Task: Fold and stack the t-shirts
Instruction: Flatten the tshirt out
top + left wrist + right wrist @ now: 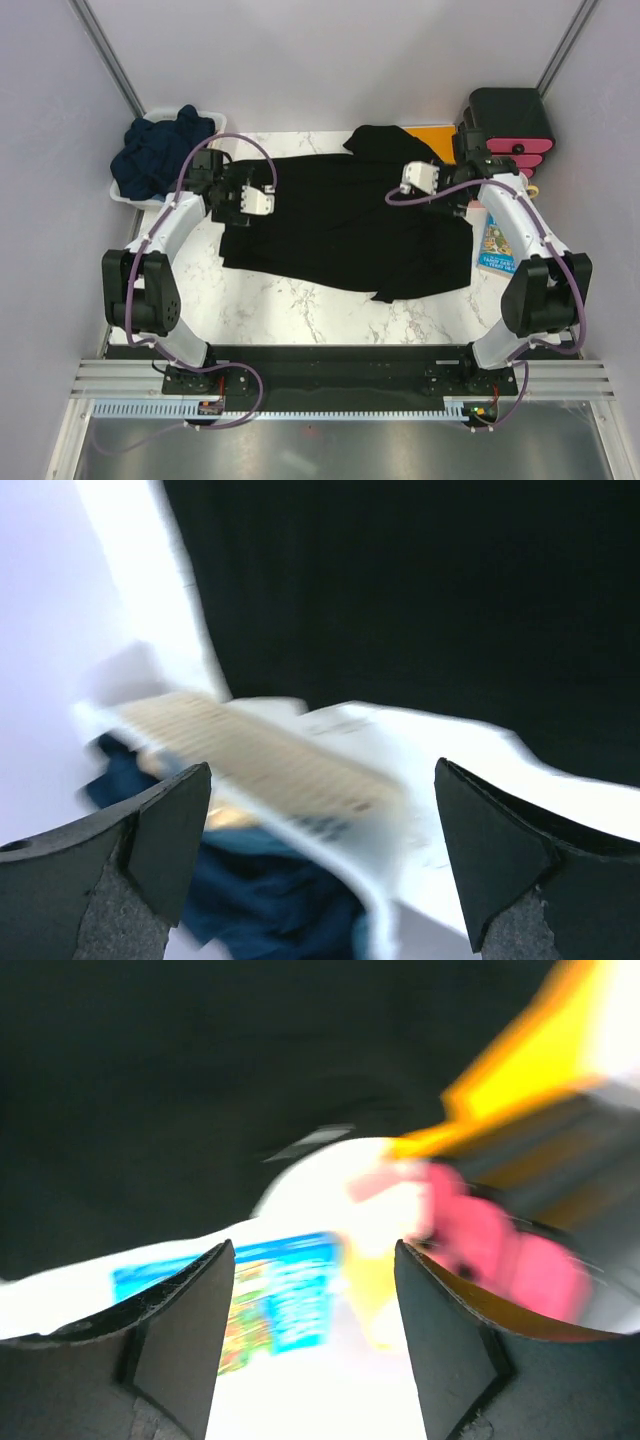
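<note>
Your left end effector [262, 200] and right end effector [412, 180] hung open and empty over the black t-shirt [340, 225], spread on the desk [300, 305] with its long axis left to right, one end near each arm

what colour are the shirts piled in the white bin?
Those t-shirts: dark navy blue, clearest in top external.

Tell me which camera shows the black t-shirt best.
Top external: almost the whole black t-shirt lies spread on the table, outline visible. Both wrist views catch only a blurred, featureless black patch of it.
</note>
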`<state>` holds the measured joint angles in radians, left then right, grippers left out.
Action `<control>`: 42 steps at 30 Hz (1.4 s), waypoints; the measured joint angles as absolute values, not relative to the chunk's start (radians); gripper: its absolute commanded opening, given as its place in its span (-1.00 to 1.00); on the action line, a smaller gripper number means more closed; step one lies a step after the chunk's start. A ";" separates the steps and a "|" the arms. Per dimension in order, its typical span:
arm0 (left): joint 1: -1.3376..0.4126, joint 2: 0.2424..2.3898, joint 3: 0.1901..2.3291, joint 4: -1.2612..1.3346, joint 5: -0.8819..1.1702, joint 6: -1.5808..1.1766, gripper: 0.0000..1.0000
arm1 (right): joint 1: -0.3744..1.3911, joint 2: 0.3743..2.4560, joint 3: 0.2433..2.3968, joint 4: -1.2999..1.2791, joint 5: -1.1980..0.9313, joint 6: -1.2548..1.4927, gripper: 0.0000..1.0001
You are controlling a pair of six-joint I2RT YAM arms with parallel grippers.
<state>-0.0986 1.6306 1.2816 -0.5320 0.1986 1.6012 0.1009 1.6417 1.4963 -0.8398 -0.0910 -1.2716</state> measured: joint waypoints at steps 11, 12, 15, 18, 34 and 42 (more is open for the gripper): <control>-0.150 1.589 1.098 -0.604 0.214 1.645 0.99 | 0.287 1.604 1.269 -1.157 -0.174 -1.382 0.37; -0.158 1.584 1.094 -0.604 0.213 1.648 0.99 | 0.302 1.627 1.302 -1.189 -0.198 -1.374 0.38; -0.176 1.579 1.089 -0.604 0.213 1.649 0.99 | 0.319 1.744 1.454 -1.262 -0.267 -1.338 0.38; -0.186 1.570 1.079 -0.604 0.212 1.649 0.99 | 0.314 1.885 1.624 -1.293 -0.314 -1.293 0.39; -0.187 1.523 1.044 -0.604 0.185 1.663 0.99 | 0.247 2.054 1.674 -1.310 -0.369 -1.186 0.35; -0.188 1.523 1.044 -0.604 0.185 1.686 0.99 | 0.247 1.983 1.544 -1.328 -0.370 -1.194 0.33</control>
<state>-0.1879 1.5227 1.0439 -0.6041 0.1848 1.6863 0.2470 1.9827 1.5440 -1.3285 -0.3698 -1.1938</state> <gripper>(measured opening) 0.993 0.668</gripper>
